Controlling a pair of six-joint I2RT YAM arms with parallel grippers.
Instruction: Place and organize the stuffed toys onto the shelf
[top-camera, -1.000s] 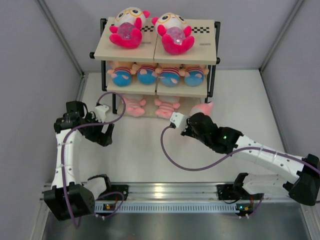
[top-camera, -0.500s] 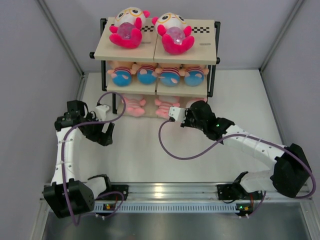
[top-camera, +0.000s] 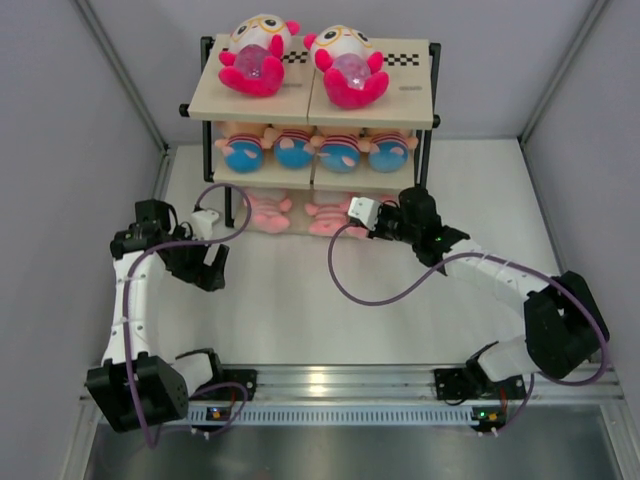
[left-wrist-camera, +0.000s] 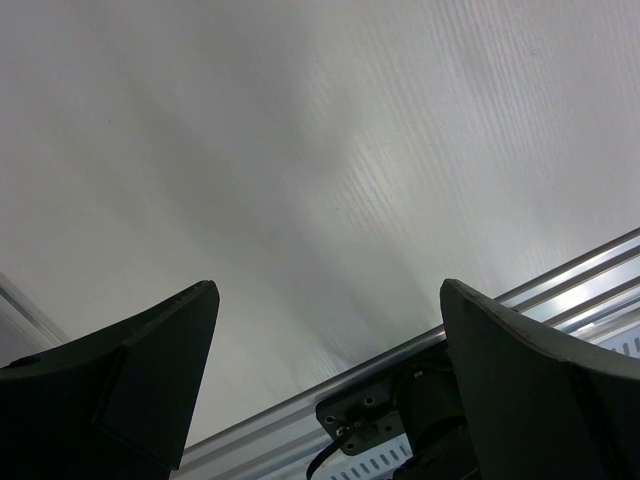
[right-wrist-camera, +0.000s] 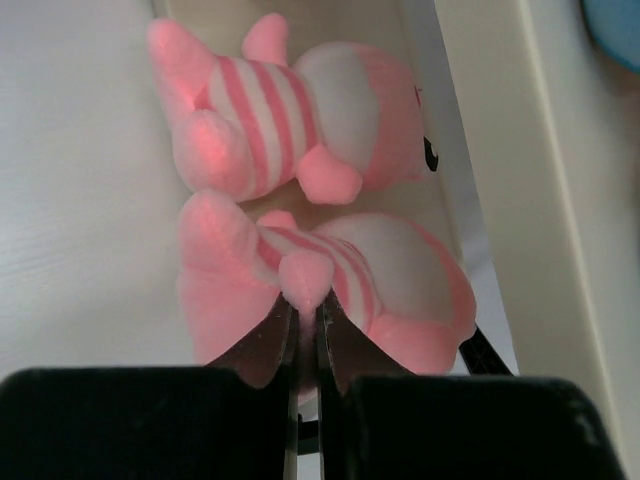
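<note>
The shelf stands at the far middle of the table. Two white-and-magenta toys lie on its top board, several peach toys on the middle board, and two pink striped toys on the bottom board. My right gripper reaches into the right end of the bottom tier. In the right wrist view the gripper is shut on a limb of a third pink striped toy, which lies beside another one. My left gripper is open and empty over bare table, left of the shelf.
An aluminium rail runs along the near edge and also shows in the left wrist view. Purple cables loop over the table. Grey walls close both sides. A black shelf post stands right by my right gripper.
My right gripper has carried the pink striped toy away from me into the shelf's bottom tier. The left arm has barely moved.
</note>
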